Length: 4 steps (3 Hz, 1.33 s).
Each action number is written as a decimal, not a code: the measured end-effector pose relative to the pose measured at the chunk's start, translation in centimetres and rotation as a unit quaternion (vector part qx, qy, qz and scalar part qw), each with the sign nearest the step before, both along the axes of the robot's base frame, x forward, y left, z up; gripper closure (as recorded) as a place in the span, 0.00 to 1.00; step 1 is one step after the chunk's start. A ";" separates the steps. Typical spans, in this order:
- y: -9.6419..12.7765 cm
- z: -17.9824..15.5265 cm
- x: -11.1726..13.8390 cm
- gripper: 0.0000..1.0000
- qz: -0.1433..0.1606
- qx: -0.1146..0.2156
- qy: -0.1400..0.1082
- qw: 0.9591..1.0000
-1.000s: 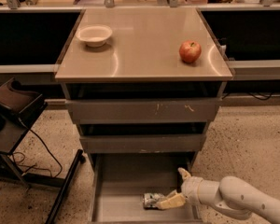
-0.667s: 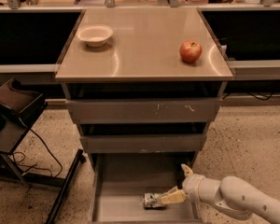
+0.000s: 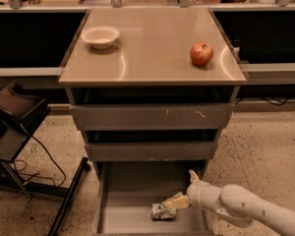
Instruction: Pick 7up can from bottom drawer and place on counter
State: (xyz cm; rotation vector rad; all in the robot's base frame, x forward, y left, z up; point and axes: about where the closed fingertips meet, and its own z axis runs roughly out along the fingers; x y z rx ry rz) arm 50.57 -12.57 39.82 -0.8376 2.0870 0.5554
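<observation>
at the far left a black metal stand (image 3: 14,113) sits on the speckled stone floor (image 3: 265,146), and a thin black cable (image 3: 49,154) trails down from it. just to its right is the grey metal drawer cabinet (image 3: 152,117). its glossy tan-beige rectangular tabletop (image 3: 152,63) carries a small shallow white bowl (image 3: 101,36) near the back left corner.

below the tabletop are two shallow grey upper drawers (image 3: 147,150), each with a dark gap above its front. under them the deep grey bottom drawer (image 3: 128,216) is pulled out, showing its plain flat floor.

the small whitish-silver 7up can (image 3: 163,211) with green markings rests on that floor, a little right of the middle and towards the front. it seems to lie on its side, though the view is too dim to be sure.

just right of the can, inside the drawer, is the robot's hand (image 3: 183,190). its two yellowish fingers are spread apart. one points up by the drawer's right wall, and the other reaches left to touch or nearly touch the can's upper right edge. the hand is not clamped on anything.

a round red apple (image 3: 201,54) sits on the right part of the tabletop, well apart from the bowl. the smooth white arm (image 3: 246,209) runs from the hand to the lower right corner.
</observation>
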 end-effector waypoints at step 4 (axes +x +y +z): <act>-2.3 -14.3 6.0 0.00 0.023 -0.137 0.087 0.986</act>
